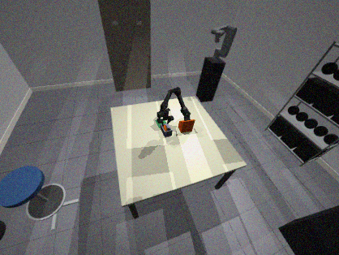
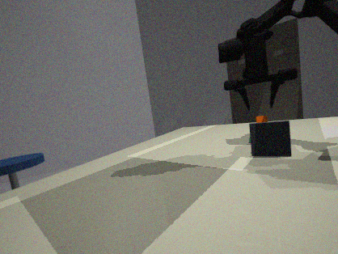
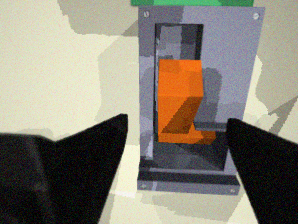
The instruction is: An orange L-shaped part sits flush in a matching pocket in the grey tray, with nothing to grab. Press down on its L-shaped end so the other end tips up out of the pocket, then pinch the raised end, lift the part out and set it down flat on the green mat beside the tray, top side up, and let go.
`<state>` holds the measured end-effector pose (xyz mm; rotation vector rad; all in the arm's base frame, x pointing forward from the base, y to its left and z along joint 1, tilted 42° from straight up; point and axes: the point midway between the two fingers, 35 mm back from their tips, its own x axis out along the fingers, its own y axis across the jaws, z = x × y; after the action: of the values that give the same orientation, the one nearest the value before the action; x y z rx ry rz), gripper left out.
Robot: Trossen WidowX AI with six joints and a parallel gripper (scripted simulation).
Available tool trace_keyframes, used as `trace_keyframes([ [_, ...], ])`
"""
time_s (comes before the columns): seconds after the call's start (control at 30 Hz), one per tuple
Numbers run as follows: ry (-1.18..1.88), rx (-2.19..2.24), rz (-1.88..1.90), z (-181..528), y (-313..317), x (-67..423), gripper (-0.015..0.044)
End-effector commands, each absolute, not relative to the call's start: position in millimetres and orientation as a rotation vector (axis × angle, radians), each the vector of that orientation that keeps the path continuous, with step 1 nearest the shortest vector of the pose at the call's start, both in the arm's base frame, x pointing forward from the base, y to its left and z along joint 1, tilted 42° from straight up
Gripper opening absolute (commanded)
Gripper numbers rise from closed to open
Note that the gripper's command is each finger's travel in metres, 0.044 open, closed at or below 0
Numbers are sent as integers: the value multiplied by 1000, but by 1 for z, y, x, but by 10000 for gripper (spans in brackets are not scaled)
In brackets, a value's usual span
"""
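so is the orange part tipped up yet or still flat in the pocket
Tipped up: the orange part slants in the tray, one end poking above the rim in the exterior view.

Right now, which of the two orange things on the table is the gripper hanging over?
The orange L-shaped part tipped in the grey tray, directly beneath the open gripper; the larger orange block stands apart beside the arm.
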<state>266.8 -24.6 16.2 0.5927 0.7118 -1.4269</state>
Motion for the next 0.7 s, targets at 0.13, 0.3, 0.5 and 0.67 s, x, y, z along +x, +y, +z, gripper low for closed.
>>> trace_keyframes([
  [0.13,711,585,-1427,7,-33,266,280],
  [0.3,711,585,-1427,1,-38,266,280],
  [0.5,711,585,-1427,-6,-45,266,280],
  [0.67,710,585,-1427,-12,-51,266,280],
])
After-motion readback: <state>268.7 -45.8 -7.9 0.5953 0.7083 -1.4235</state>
